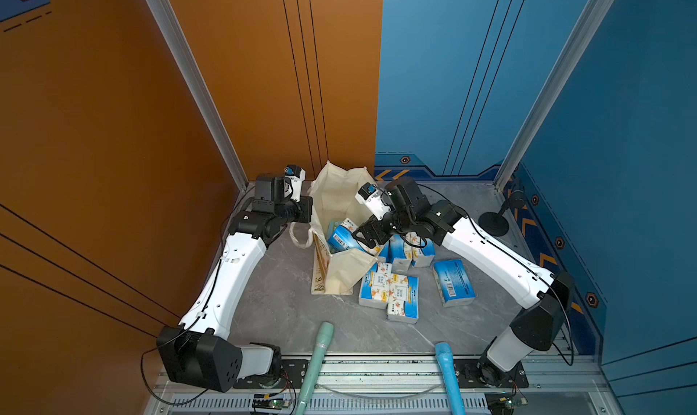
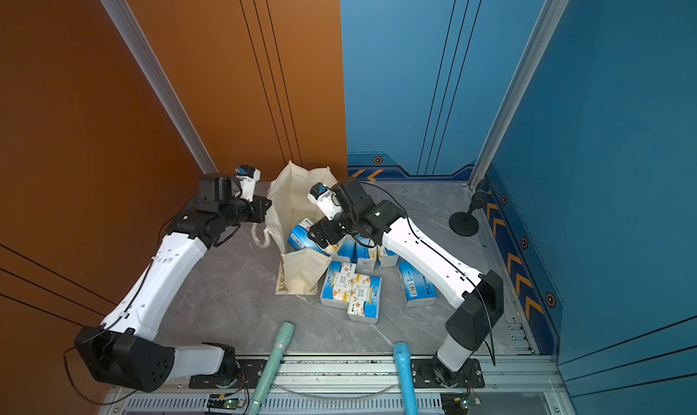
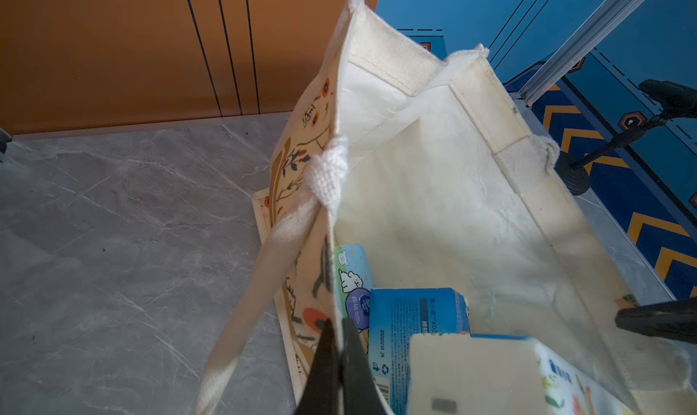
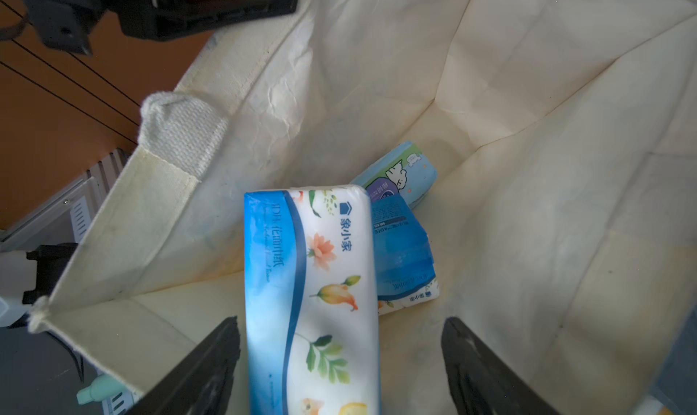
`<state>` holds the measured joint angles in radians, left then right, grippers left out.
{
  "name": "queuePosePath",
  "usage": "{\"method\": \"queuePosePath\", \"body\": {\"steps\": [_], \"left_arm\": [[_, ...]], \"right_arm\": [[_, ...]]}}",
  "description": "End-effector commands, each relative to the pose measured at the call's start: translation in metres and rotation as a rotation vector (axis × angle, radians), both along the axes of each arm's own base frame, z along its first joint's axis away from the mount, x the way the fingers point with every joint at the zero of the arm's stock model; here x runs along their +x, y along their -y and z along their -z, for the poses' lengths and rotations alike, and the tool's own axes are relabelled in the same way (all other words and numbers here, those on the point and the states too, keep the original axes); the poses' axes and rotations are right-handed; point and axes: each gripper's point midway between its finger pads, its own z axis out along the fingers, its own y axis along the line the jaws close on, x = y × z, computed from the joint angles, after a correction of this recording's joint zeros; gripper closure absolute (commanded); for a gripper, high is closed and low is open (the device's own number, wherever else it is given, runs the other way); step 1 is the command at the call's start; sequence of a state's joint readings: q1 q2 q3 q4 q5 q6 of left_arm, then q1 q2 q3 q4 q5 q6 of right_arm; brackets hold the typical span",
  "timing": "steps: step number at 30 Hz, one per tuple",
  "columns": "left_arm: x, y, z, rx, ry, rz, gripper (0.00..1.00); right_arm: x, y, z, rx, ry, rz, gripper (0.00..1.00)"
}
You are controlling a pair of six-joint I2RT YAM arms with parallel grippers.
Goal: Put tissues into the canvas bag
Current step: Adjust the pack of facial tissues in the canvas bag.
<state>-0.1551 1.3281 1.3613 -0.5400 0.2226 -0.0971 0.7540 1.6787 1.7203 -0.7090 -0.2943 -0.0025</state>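
The cream canvas bag (image 1: 335, 196) (image 2: 292, 198) stands open at the back of the table. My left gripper (image 3: 339, 341) (image 1: 311, 211) is shut on its side wall, beside a handle. My right gripper (image 4: 339, 326) (image 1: 362, 236) hangs open in the bag's mouth. A blue-and-white floral pack of tissues (image 4: 313, 281) (image 1: 343, 238) lies between its fingers, with a gap on each side. Under it lie a blue pack (image 4: 403, 251) and a pale cartoon pack (image 4: 399, 175). Several more packs (image 1: 388, 288) (image 2: 350, 290) lie on the table right of the bag, one (image 1: 452, 281) apart.
A black stand with a round base (image 1: 494, 221) is at the back right corner. A teal handle (image 1: 318, 353) and a blue handle (image 1: 447, 368) reach in over the front edge. Orange and blue walls close the sides and back.
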Motion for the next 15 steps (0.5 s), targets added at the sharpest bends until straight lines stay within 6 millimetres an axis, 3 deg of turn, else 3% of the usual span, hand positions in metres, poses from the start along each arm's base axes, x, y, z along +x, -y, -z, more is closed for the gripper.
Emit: {"method": "queuePosePath", "body": {"steps": [1, 3, 4, 9, 15], "left_arm": [[0.001, 0.0, -0.002, -0.009, 0.013, 0.015, 1.0], [0.002, -0.001, -0.002, -0.01, 0.012, 0.015, 1.0], [0.002, -0.001, -0.002, -0.009, 0.011, 0.015, 1.0], [0.004, -0.002, 0.0, -0.013, 0.008, 0.014, 1.0], [0.006, 0.0, 0.001, -0.017, 0.005, 0.02, 1.0]], "right_arm": [[-0.008, -0.002, -0.001, -0.053, 0.008, -0.049, 0.13], [-0.01, -0.005, 0.012, -0.088, -0.014, -0.063, 0.09], [-0.009, -0.008, 0.005, -0.083, 0.0, -0.069, 0.08], [-0.008, -0.018, 0.016, -0.12, -0.001, -0.092, 0.07], [0.008, -0.027, 0.03, -0.184, 0.005, -0.057, 0.08]]}}
